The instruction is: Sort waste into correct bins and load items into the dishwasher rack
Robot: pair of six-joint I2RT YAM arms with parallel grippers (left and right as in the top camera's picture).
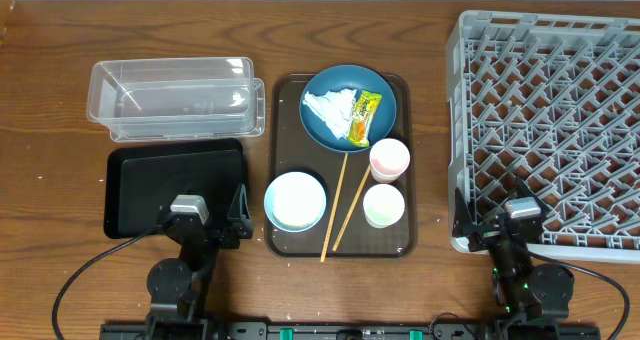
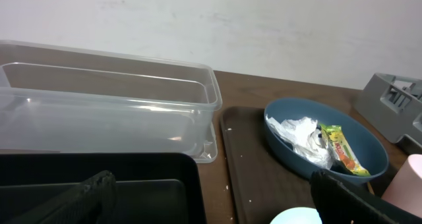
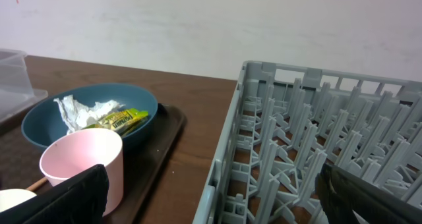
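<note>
A dark blue plate [image 1: 348, 107] on the brown tray holds a crumpled white tissue [image 1: 328, 108] and a yellow-green snack wrapper [image 1: 362, 117]; both also show in the left wrist view [image 2: 300, 137] [image 2: 343, 151]. A pink cup [image 1: 389, 159], a pale cup [image 1: 384, 204], a white bowl [image 1: 295, 200] and two chopsticks [image 1: 340, 206] lie on the tray. The clear tub [image 1: 175, 98] and black tray [image 1: 172, 185] stand at left. The grey dishwasher rack [image 1: 555, 120] is at right. My left gripper [image 1: 205, 220] is open over the black tray's near right edge. My right gripper [image 1: 500, 223] is open at the rack's near left corner.
The brown serving tray [image 1: 283, 125] sits mid-table between the bins and the rack. Bare wooden table [image 1: 430, 130] separates the tray from the rack. A few white specks lie on the tray's left part [image 2: 241, 159]. A white wall stands behind the table.
</note>
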